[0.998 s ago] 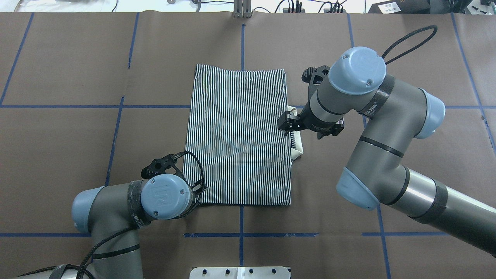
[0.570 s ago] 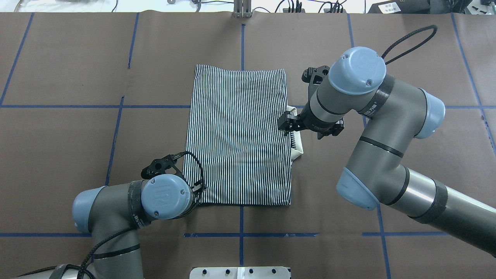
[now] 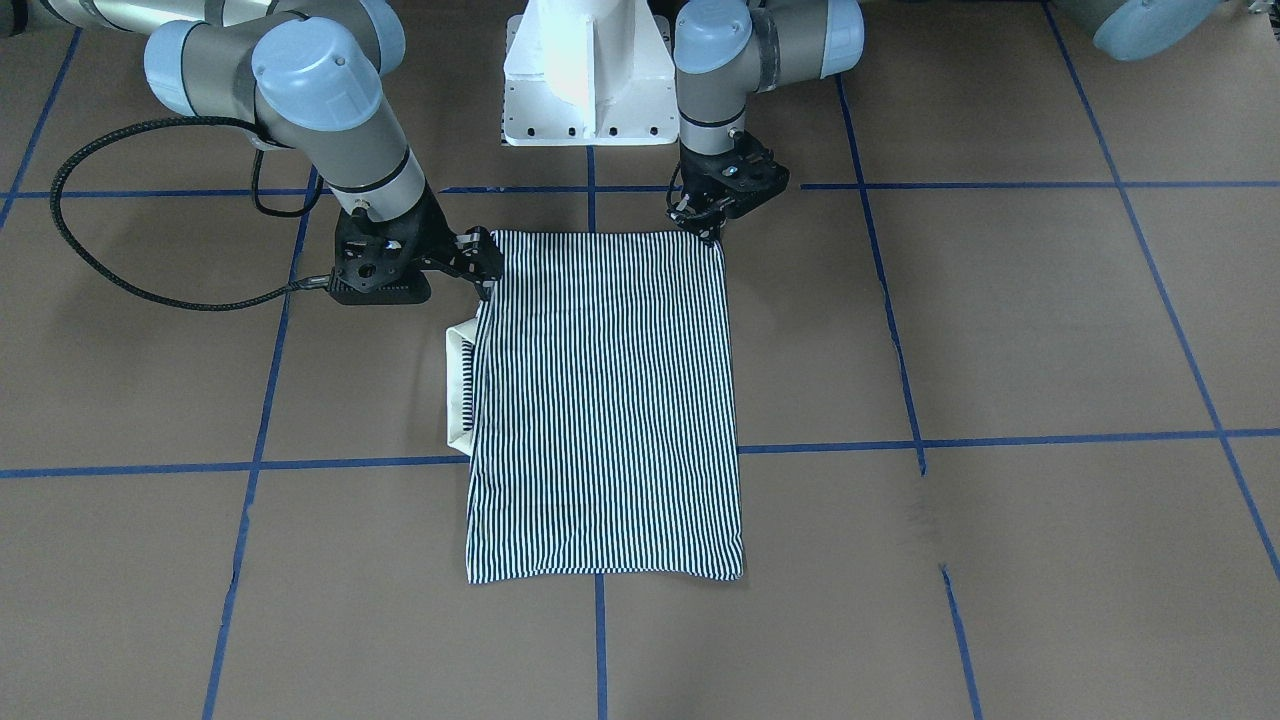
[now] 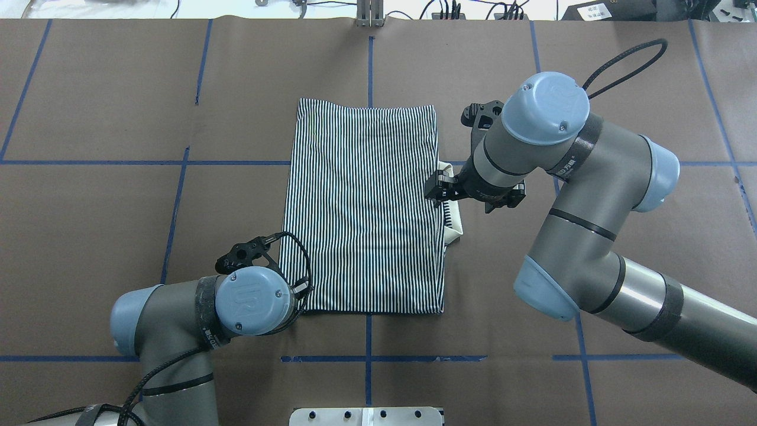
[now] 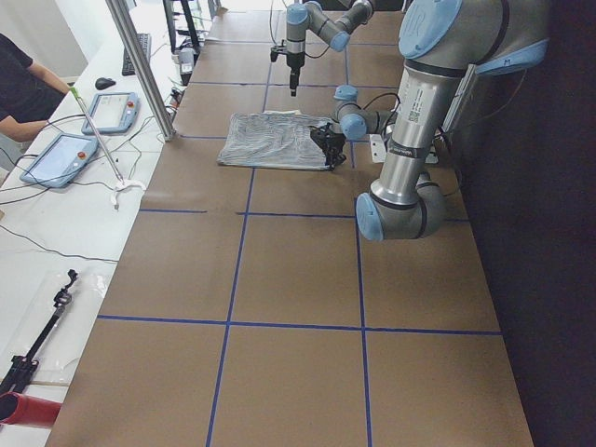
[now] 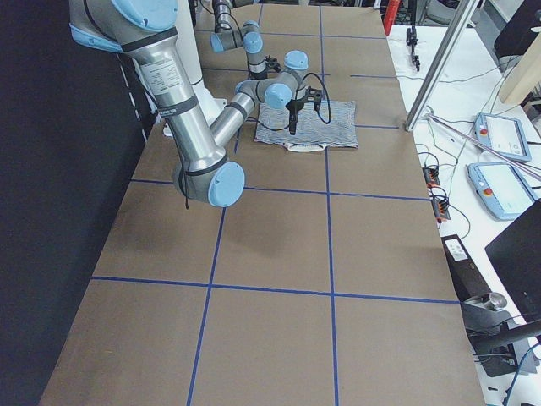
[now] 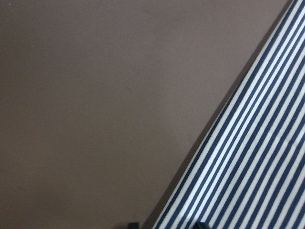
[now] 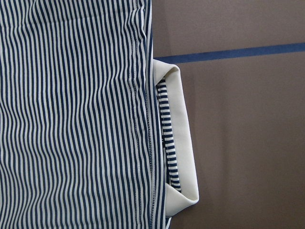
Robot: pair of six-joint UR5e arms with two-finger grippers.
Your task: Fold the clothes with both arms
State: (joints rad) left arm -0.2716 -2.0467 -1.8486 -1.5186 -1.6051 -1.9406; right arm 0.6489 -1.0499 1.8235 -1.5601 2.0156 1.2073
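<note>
Striped polo shirt (image 4: 361,207): flat at mid-table (image 4: 89,236), already folded to a narrow rectangle, white collar (image 4: 454,235) protruding on its right edge. Left arm (image 4: 177,319) jaws at the near-left corner, right arm (image 4: 579,171) jaws open above the collar-side edge; cannot tell whether the left grips. Outstanding, by estimate: a final crosswise fold.

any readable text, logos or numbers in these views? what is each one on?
"UR": embossed on the blue joint cap of the left arm, turned sideways.
Black strap on the right arm: pale print, too small to read.
White label beyond the table's far edge: blurred.
Polo shirt: no text shows.
</note>
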